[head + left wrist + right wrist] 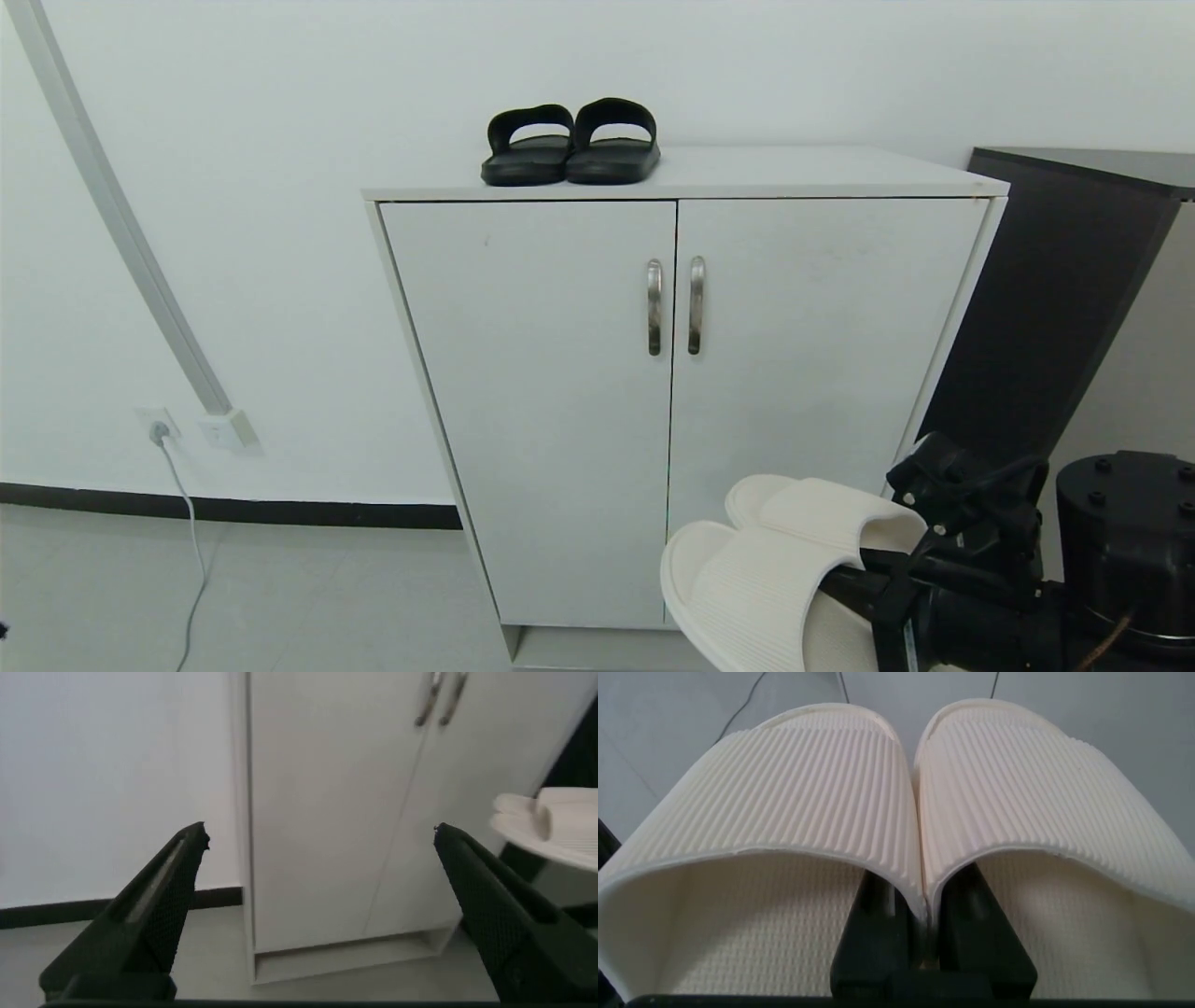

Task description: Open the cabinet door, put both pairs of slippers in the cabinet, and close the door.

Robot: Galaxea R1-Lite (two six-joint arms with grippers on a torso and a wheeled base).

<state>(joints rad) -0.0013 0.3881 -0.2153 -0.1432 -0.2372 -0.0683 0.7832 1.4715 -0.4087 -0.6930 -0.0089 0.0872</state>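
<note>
White slippers (pixel 775 569): side by side, inner edges pinched together in the right claw (pixel 926 947), toes pointing away from it.
Right claw: clamped on the white pair, low in front of the right door.
Black slippers (pixel 571 145): on the cabinet top, well above and left of the right claw.
Cabinet (pixel 541 420): both doors closed, handles (pixel 654 307) beside the middle seam.
Left claw (pixel 320 840): spread wide, cabinet straight ahead.
</note>
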